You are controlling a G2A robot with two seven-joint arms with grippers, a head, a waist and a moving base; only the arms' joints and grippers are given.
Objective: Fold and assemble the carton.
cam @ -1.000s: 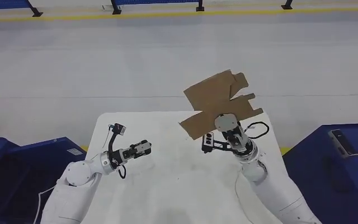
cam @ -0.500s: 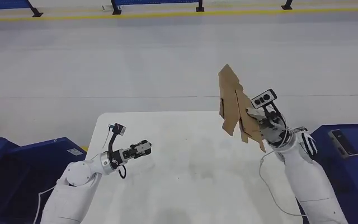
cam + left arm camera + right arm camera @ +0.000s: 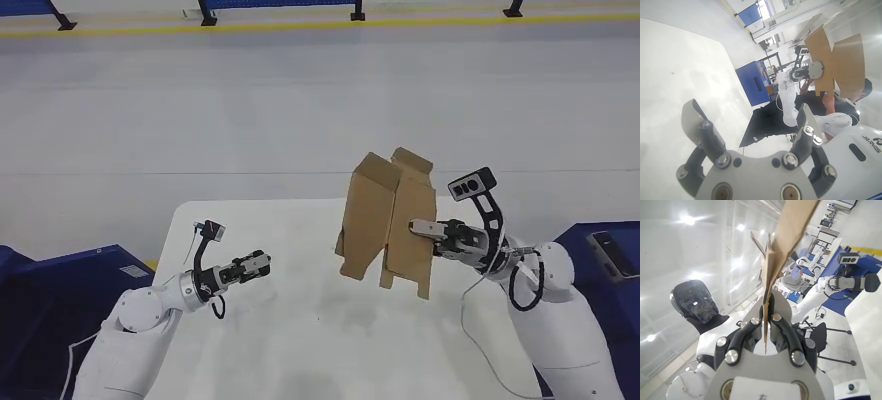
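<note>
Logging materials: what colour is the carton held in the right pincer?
The carton is plain brown, clearest in the top view.

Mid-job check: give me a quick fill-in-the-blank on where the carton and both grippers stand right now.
1. The carton is held in the air ____ the white table, not lying on it.
2. The right gripper is ____ on the carton.
3. The left gripper is ____ and holds nothing.

Missing words: above; shut; open.
</note>
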